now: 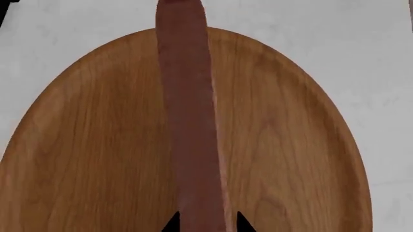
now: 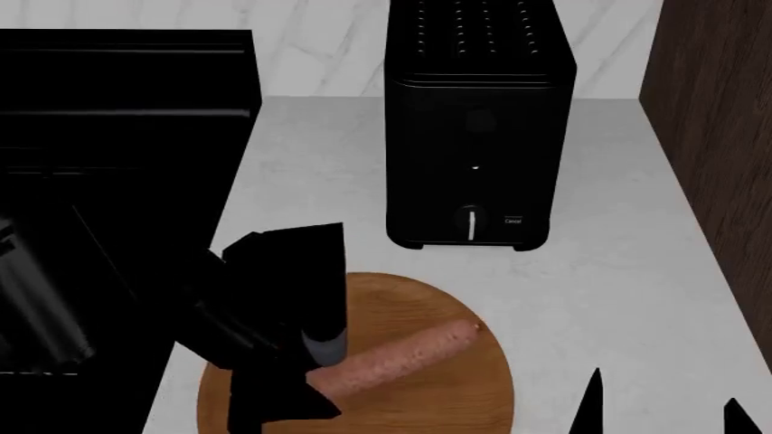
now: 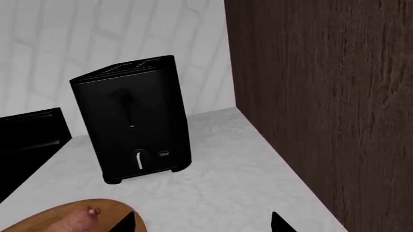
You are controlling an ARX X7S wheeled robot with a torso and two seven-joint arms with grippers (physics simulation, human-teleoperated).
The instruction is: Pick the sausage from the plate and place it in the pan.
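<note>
Now, at the lower left of the head view, the left gripper (image 2: 316,384) pinches the sausage (image 2: 404,358) at its near end, over the plate (image 2: 483,398). Likely light, firm and slippery, it would balance better held mid-length. At lower right the right gripper (image 2: 657,407) hangs spread and empty.

Matte black left arm (image 2: 259,307), smooth rounded housings, grey cylindrical collar (wrist), pointed black fingers (image 2: 588,402)

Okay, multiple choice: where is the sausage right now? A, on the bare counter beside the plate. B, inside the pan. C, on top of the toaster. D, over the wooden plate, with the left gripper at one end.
D: the sausage lies across the wooden plate, and the left gripper has a fingertip on each side of its near end.
</note>
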